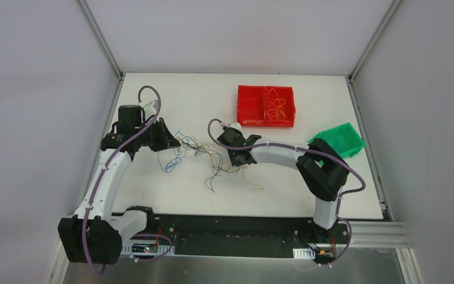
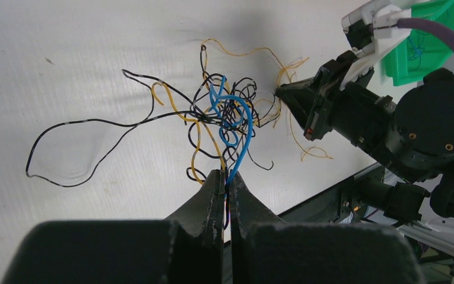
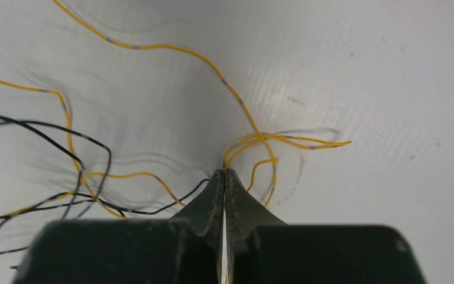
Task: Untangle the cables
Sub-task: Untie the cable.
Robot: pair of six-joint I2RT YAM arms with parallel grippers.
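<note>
Top external shows the cables (image 1: 198,151) knotted at the centre of the desk (image 1: 153,94); a few yellow strands seem already in the red bin (image 1: 249,107). Left fingers (image 2: 224,180) clench a blue strand, right fingers (image 3: 224,176) pinch a yellow one; most untangling remains.

Table (image 1: 153,189): white matt sheet, faintly ribbed, lightly scuffed. Cables (image 2: 227,112): hair-thin wires in smooth, slightly glossy plastic insulation, yellow, blue and black; the yellow ones carry dull grey bands. Left gripper (image 2: 226,176) and right gripper (image 3: 224,173): fingers of dark matt plastic, grainy, worn at the edges. Red bin (image 1: 251,106) and green bin (image 1: 343,139): smooth moulded plastic, light sheen. Purple hose (image 2: 443,32): smooth, satin finish.
</note>
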